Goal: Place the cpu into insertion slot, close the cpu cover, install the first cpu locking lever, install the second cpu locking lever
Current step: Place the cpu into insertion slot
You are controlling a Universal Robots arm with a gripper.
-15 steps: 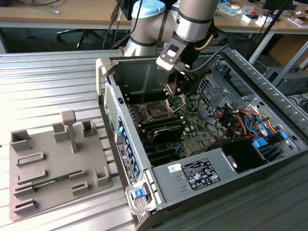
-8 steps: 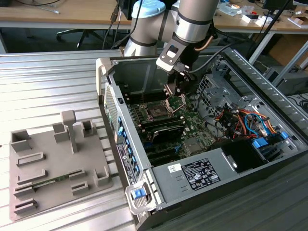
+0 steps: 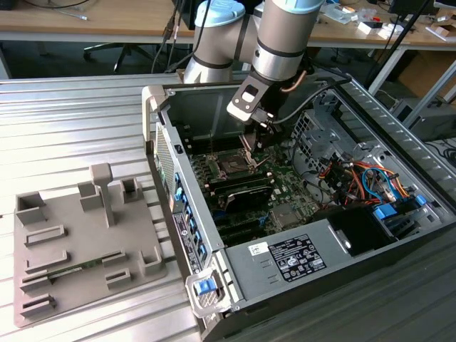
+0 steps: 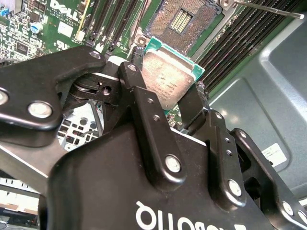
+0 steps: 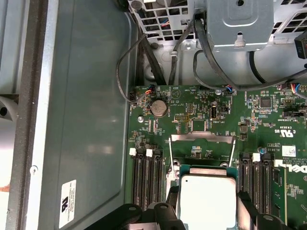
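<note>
Exterior view: an open computer case (image 3: 299, 260) lies on the slatted metal surface (image 3: 71, 121), with a green motherboard (image 3: 288, 189) inside. The claw (image 3: 265, 127) hangs over the board near the insertion slot (image 3: 233, 165). In the second wrist view its fingers (image 4: 144, 110) clamp the cpu (image 4: 168, 79) by opposite edges, close to the uncovered slot and not seated in it.

The cpu (image 4: 168, 72) has a matt silvery-grey metal face and a green rim. The tool (image 4: 164, 80) is satin black metal with shiny screw heads. At 9 o'clock of the grey sheet-metal case (image 3: 249, 283), a matt grey plastic tray (image 3: 75, 239) lies on the ribbed, bright metal table (image 3: 71, 121).
</note>
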